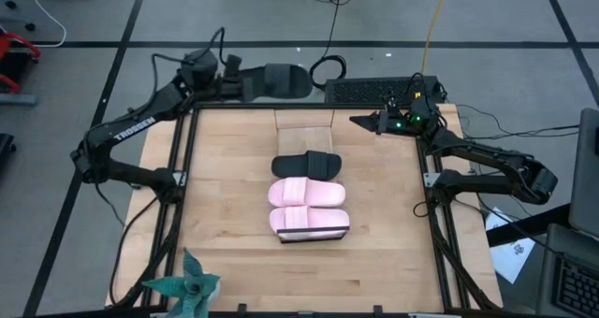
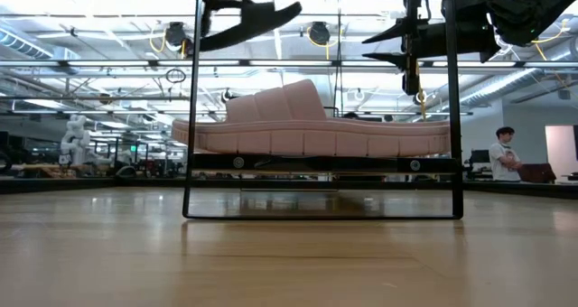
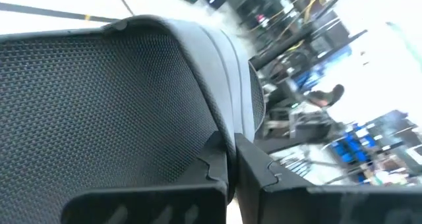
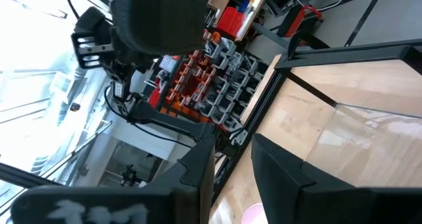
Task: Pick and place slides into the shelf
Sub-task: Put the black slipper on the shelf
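The shelf (image 1: 304,136) runs from the table's far edge toward its middle; in the low view it is a dark-framed rack (image 2: 192,117). On it lie one black slide (image 1: 306,165) and two pale pink slides (image 1: 307,194) (image 1: 309,223), side by side; the low view shows a pink slide (image 2: 307,131) on the top board. My left gripper (image 1: 241,75) is shut on the second black slide (image 1: 281,79), high beyond the far edge. My right gripper (image 1: 360,122) hangs open and empty over the far right corner. My left gripper holds the black slide by the rim at one end (image 3: 227,128), pinched between its two fingers (image 3: 214,165). The textured face (image 3: 99,105) lies to one side of the fingers. The slide is lifted clear, roughly level, high above the table (image 2: 248,23).
A dark keyboard (image 1: 374,91) and cables lie beyond the far edge. A green paper-like ornament (image 1: 182,285) stands at the near left corner. Bare wood (image 1: 225,187) flanks the shelf on both sides. A person (image 2: 501,153) stands far off in the room.
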`<state>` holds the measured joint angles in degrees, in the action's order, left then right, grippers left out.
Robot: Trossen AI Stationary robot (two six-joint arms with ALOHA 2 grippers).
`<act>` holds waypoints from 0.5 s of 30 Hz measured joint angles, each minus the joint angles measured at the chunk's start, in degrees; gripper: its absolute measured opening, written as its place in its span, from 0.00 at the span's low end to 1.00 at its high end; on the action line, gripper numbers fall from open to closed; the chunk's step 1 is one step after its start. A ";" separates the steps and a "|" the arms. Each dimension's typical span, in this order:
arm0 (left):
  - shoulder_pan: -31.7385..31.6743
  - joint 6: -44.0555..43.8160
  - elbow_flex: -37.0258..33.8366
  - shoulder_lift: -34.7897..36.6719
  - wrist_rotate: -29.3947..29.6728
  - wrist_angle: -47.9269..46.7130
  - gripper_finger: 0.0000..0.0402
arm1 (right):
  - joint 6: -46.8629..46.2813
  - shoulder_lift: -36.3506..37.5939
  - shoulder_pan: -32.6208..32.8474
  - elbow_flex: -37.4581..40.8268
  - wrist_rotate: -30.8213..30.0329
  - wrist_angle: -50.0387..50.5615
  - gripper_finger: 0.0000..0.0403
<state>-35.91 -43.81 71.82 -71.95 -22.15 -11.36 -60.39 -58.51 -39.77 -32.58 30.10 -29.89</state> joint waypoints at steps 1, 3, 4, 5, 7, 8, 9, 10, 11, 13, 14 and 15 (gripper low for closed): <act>1.01 -1.06 0.03 -0.90 0.60 1.96 0.00 | 0.01 -0.01 0.00 0.00 -0.02 0.00 0.23; 2.98 -2.43 0.03 -2.90 1.96 4.80 0.00 | 0.12 0.00 0.00 0.00 -0.12 0.00 0.23; 4.10 -3.24 0.03 -4.20 2.50 5.90 0.00 | 0.23 -0.01 0.00 0.00 -0.14 0.00 0.23; 5.22 -3.93 0.02 -5.55 2.96 7.64 0.00 | 0.41 0.01 0.00 0.00 -0.14 0.00 0.23; 7.61 -5.19 0.03 -8.63 4.85 10.09 0.00 | 0.82 -0.01 0.00 0.00 -0.16 0.13 0.23; 8.63 -5.86 0.03 -10.15 5.86 10.95 0.00 | 0.99 -0.01 0.00 0.00 -0.14 0.11 0.23; 9.66 -6.43 0.02 -11.89 6.80 12.32 0.00 | 1.06 -0.01 0.00 0.00 -0.11 0.11 0.23; 10.61 -7.19 0.01 -13.79 7.84 14.41 0.00 | 1.06 0.00 0.00 0.00 -0.09 0.13 0.23; 11.36 -8.19 0.01 -15.47 8.63 16.82 0.00 | 1.08 -0.01 0.00 0.00 -0.08 0.14 0.23; 12.52 -10.48 0.01 -18.60 9.48 22.05 0.00 | 1.09 -0.01 0.00 0.00 0.03 0.15 0.23; 12.91 -11.57 0.01 -20.10 9.86 24.37 0.00 | 1.08 0.00 0.06 0.00 0.05 0.15 0.23; 13.14 -12.81 0.02 -21.53 10.02 25.84 0.00 | 1.10 -0.01 0.09 0.00 0.08 0.15 0.23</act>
<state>-22.77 -56.61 71.84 -93.47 -12.14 14.48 -59.29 -58.52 -39.68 -32.58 30.18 -29.74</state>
